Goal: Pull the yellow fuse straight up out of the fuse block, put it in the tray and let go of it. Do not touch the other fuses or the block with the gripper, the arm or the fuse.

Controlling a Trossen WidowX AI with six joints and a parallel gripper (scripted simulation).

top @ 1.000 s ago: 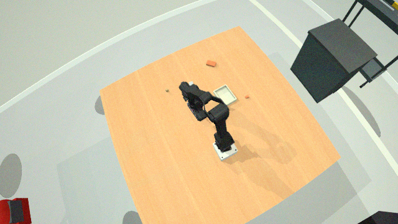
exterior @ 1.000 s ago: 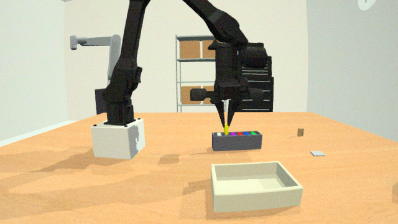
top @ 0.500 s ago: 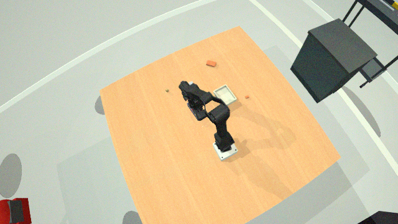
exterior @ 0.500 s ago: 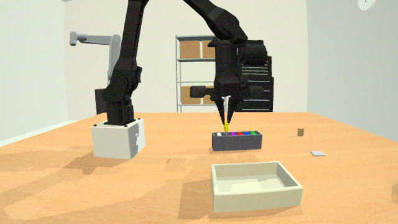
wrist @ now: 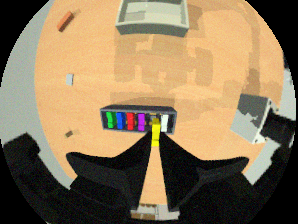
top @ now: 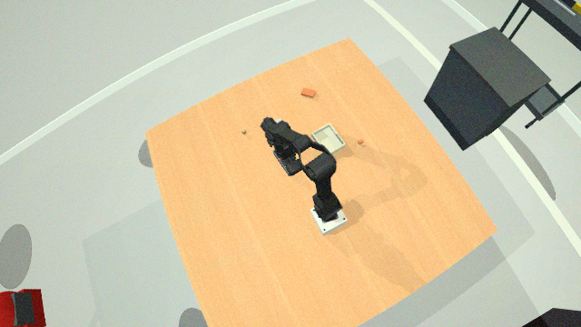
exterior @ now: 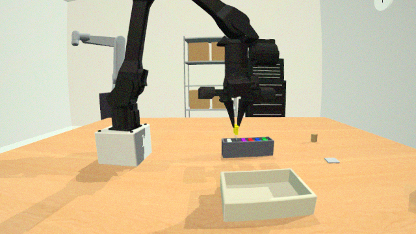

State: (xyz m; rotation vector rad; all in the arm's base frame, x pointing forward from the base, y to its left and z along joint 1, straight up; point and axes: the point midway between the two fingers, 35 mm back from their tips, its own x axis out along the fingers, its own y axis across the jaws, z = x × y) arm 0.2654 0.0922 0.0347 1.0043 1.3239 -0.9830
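My gripper (exterior: 236,126) (wrist: 154,135) is shut on the yellow fuse (exterior: 236,130) (wrist: 156,131), which hangs upright from the fingertips. The fuse's body is above the dark fuse block (exterior: 247,149) (wrist: 138,108); its thin pale lower end shows just at the block's top, and I cannot tell whether it is clear of the slot. The white fuse (exterior: 229,140) (wrist: 164,122) and the purple fuse (exterior: 244,140) (wrist: 141,122) sit on either side of that slot. The beige tray (top: 330,138) (exterior: 268,208) (wrist: 152,29) is empty. In the top view the arm hides the fuse.
Red (wrist: 131,120), blue (wrist: 120,120) and green fuses (wrist: 110,119) stand farther along the block. A brown cylinder (top: 243,132) (exterior: 314,138), a grey chip (exterior: 332,160) (wrist: 69,79), an orange block (top: 308,93) (wrist: 65,21) and a small orange piece (top: 360,142) lie on the table.
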